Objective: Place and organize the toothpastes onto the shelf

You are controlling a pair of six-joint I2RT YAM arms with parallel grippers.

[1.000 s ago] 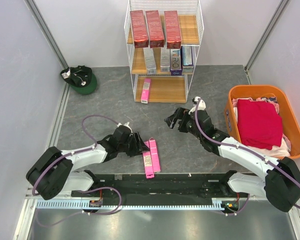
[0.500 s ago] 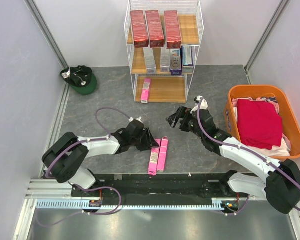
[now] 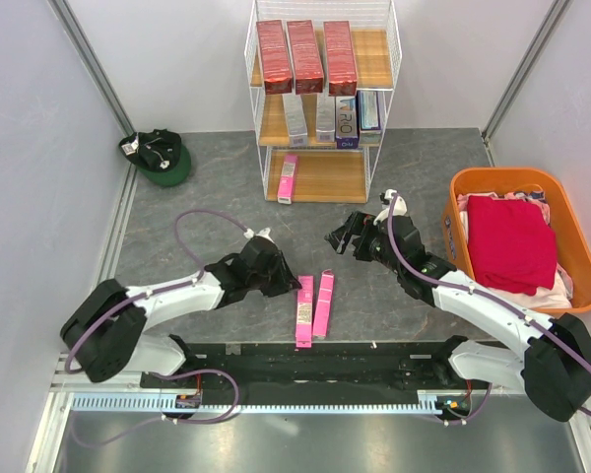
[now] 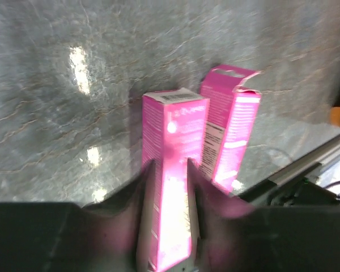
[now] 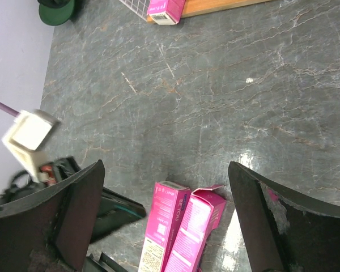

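Toothpastes [image 3: 303,57] mostly sit on the shelf [image 3: 374,59], yet on the desk [image 3: 424,168] the left hand [image 4: 170,167] is closing, empty, by one pink box [image 4: 175,124] beside a second pink box [image 4: 229,130], the right hand [image 3: 347,235] released nearby; next, I reckon, lift it shelfward.

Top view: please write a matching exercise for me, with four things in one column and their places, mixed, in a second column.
Things
1. red boxes
2. cap
3. red cloth
4. two loose pink boxes

Places
A. in the orange tub
B. on the table, well in front of the shelf
C. on the shelf's top board
D. on the table, left of the shelf

Pairs: 1-C, 2-D, 3-A, 4-B
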